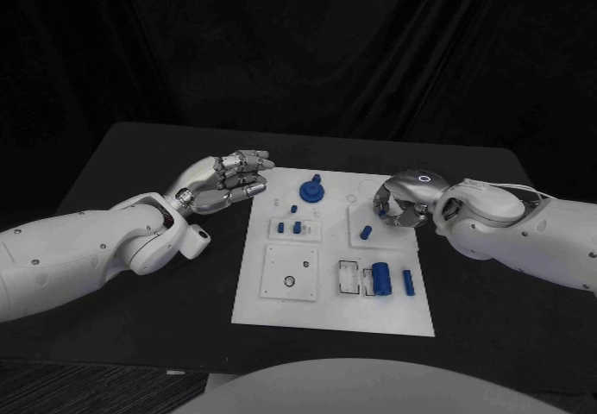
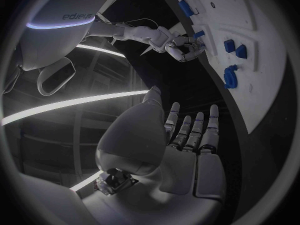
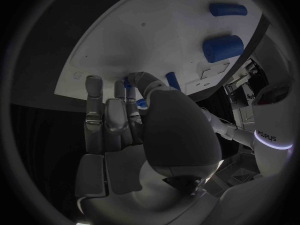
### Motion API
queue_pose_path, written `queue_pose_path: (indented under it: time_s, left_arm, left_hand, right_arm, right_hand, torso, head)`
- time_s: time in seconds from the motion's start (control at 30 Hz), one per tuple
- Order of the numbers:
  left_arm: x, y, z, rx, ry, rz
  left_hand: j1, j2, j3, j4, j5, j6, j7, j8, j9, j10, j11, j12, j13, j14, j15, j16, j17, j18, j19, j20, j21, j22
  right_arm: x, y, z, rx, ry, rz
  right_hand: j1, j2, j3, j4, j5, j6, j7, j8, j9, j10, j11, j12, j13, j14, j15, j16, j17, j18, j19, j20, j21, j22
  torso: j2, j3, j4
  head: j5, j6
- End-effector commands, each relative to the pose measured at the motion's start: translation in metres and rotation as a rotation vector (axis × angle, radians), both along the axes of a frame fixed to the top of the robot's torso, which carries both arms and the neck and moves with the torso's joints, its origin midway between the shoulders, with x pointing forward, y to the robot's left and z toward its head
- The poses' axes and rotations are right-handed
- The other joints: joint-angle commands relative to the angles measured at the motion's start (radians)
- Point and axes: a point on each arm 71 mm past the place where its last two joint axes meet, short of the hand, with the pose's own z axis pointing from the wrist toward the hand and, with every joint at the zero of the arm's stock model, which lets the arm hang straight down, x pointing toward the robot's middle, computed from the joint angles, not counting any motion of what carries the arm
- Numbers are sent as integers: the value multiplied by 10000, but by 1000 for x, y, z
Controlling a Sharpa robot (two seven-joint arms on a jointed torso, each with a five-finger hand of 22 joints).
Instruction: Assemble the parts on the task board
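Hovering over the far right part of the task board [image 1: 373,319], the right hand [image 1: 405,200] with fingers [image 3: 94,92] curled down beside a small blue peg [image 1: 366,231]; grasping or only touching, impossible to tell. Waiting off the board's left edge above the bench [image 1: 137,164], the left hand [image 1: 228,183], fingers loosely released, holding nothing. Probably picking the peg. Closing squarely on its sides, lifting straight, keeping clear of the blue knob [image 1: 311,188] and the cylinders [image 1: 385,280] lying nearer.
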Motion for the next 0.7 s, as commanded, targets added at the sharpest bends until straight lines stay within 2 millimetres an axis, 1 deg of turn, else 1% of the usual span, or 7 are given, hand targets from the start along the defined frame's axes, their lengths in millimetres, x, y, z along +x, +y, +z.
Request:
queue_pose_path:
  time_s: [0.03, 0.1, 0.2, 0.3, 0.4, 0.6, 0.7]
  left_arm:
    - [-2, -2, 4, -473, -403, -304]
    - [-2, -2, 4, -458, -386, -295]
    - [-2, -2, 3, -435, -357, -281]
    - [-1, -2, 3, -411, -316, -277]
    - [-1, -3, 2, -396, -257, -308]
    - [-1, -5, 2, -375, -189, -342]
    - [-1, -6, 1, -370, -157, -363]
  left_hand:
    - [108, -8, -10, -46, 33, 34, 51, -20, -12, 0, 75, 35, -9, 61, 2, 18, 7, -101, 75, 30, 39, -9]
    - [108, -8, -10, -46, 33, 34, 51, -20, -12, 0, 75, 35, -9, 61, 2, 18, 7, -101, 75, 30, 39, -9]
    - [137, 9, -23, -41, 38, 30, 39, -28, -25, 8, 132, 74, -14, 95, 25, 51, 13, -121, 98, 30, 44, -20]
    - [148, 18, -24, -39, 40, 31, 48, -30, -29, 10, 146, 76, -19, 103, 34, 56, 12, -129, 105, 31, 45, -24]
    - [158, 24, -25, -41, 44, 31, 54, -31, -31, 11, 154, 75, -23, 109, 40, 63, 13, -134, 109, 31, 46, -27]
    - [192, 53, -23, -42, 61, 33, 80, -36, -41, 15, 180, 98, -30, 131, 62, 87, 16, -153, 125, 31, 49, -37]
    - [205, 67, -24, -42, 62, 36, 92, -37, -45, 19, 196, 116, -31, 144, 73, 101, 19, -163, 134, 32, 51, -41]
  right_arm:
    - [-3, -3, 6, 710, -372, -78]
    - [-3, -5, 10, 924, -391, -181]
    - [-2, -7, 19, 1172, -441, -311]
    - [-3, -9, 29, 1324, -481, -372]
    - [-7, -8, 39, 1414, -400, -325]
    - [-20, 4, 48, 1555, -120, 65]
    - [-28, 14, 50, 1620, 97, 409]
  right_hand:
    - [47, 0, -10, -33, 29, 49, 16, -18, 65, 84, -29, -64, -12, -40, -8, -80, -71, 64, -19, -49, -99, 505]
    - [48, -1, -8, -32, 29, 44, 17, -28, 64, 87, -26, -78, -20, -40, -7, -75, -63, 59, -17, -49, -75, 510]
    - [43, 2, -9, -23, -42, 20, 28, -72, 57, 110, -15, -134, -53, -29, 3, -56, -36, 51, -28, -46, -54, 512]
    - [47, 7, -5, -22, -65, 14, 31, -88, 53, 116, -10, -156, -66, -37, 5, -76, -58, 50, -30, -45, -46, 513]
    - [58, 19, 13, -12, -148, -37, 60, -179, 20, 118, 20, -261, -123, -73, 28, -150, -127, 53, -78, -33, -106, 498]
    - [73, 34, 41, 1, -214, -91, 89, -297, -42, 119, 52, -380, -188, -128, 56, -244, -212, 61, -149, -14, -190, 480]
    - [87, 40, 51, -3, -221, -95, 91, -318, -55, 131, 51, -396, -198, -137, 57, -261, -228, 66, -165, -12, -218, 474]
  torso:
    - [-18, 2, -6]
    - [-20, 3, -6]
    - [-24, 4, 1]
    - [-24, 3, 8]
    - [-35, -4, 25]
    - [-15, 6, 24]
    - [-3, 14, -4]
  head:
    - [42, -1]
    - [34, -1]
    - [47, -1]
    - [80, -1]
    - [133, -1]
    - [165, -1]
    - [199, -1]
